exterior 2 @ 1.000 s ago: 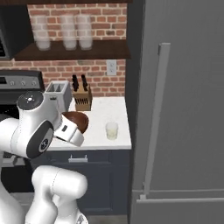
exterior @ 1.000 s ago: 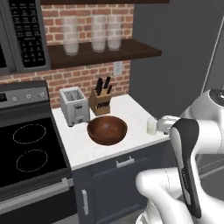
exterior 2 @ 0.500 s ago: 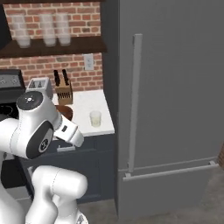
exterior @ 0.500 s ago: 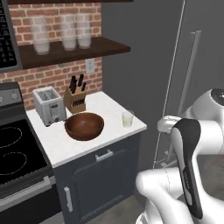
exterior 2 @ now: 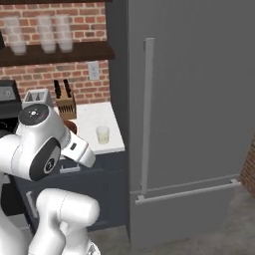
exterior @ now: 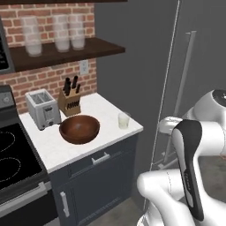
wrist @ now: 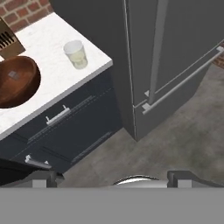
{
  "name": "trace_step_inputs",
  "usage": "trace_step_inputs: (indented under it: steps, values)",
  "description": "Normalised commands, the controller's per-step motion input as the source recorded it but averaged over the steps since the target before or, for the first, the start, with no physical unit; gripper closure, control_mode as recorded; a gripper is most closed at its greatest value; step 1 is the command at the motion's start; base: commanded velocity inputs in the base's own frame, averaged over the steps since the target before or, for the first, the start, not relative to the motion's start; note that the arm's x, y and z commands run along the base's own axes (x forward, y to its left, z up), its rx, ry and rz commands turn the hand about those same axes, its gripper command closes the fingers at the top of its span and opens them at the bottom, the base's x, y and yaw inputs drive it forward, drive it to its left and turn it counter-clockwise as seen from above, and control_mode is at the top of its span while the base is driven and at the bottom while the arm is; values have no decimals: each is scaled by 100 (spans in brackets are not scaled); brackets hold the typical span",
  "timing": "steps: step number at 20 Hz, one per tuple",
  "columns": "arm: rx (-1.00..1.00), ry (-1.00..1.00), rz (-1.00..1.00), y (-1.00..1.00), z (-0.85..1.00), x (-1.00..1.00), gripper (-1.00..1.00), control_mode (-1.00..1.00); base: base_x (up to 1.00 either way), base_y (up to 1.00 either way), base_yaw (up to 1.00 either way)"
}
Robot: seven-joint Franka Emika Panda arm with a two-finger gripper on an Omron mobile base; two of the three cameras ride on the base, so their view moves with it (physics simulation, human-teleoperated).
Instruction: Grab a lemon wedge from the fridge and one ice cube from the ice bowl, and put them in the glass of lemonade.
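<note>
The base has turned right on the spot, so the closed fridge (exterior 2: 194, 99) and its bar handle (exterior 2: 147, 114) now face the robot. The claw (wrist: 111, 177) is released, holding nothing. The glass of lemonade (exterior: 124, 120) stands beside the ice bowl (exterior: 79, 129). Next step, judged: open the door.

The fridge (exterior 2: 189, 99) door is shut, its handle (exterior 2: 147, 114) clear to reach. On the bench (exterior: 53, 148), the glass (exterior: 124, 120) stands apart from the bowl (exterior: 79, 129), with open room around both; toaster (exterior: 43, 108) and knife block (exterior: 69, 100) crowd the back.
</note>
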Motion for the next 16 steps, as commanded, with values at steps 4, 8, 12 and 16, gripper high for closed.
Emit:
trace_step_inputs:
  steps: [4,8,12,16]
  values:
    - [0,0,0,0,0,0,-100,100,-2,-56,-7]
    - [0,0,0,0,0,0,-100,100,-12,-54,-16]
    - [0,0,0,0,0,0,-100,100,-6,-51,-13]
    - [0,0,0,0,0,0,-100,100,0,-38,-4]
